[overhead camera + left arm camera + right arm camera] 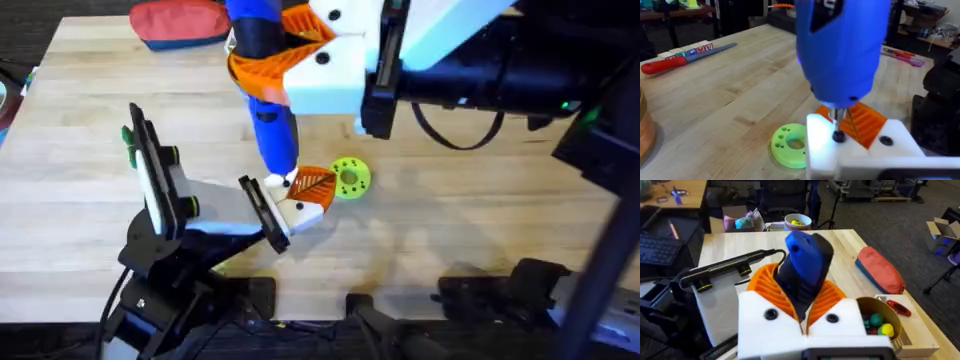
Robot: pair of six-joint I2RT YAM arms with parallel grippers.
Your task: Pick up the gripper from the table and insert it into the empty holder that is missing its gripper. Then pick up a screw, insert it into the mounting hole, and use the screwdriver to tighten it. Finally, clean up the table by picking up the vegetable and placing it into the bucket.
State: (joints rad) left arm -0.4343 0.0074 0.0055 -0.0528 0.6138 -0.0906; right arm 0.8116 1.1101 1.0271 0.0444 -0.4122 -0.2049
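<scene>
screwdriver (268,95): blue, long axis close to upright, thin metal tip pointing down onto a screw in the white holder (296,211)
right end effector (300,62): orange pads closed around the screwdriver's upper body
gripper (314,185): orange wedge, seated on the holder near the middle of the worktop (470,210)
left end effector: closed
green ring (349,178): flat on the worktop, just beside the holder
bucket (880,320): near the red pouch (180,22) at the worktop's far edge

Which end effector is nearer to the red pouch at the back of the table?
Right. The right end effector grips the screwdriver just beside the red pouch; the left arm sits much nearer the table's front.
</scene>
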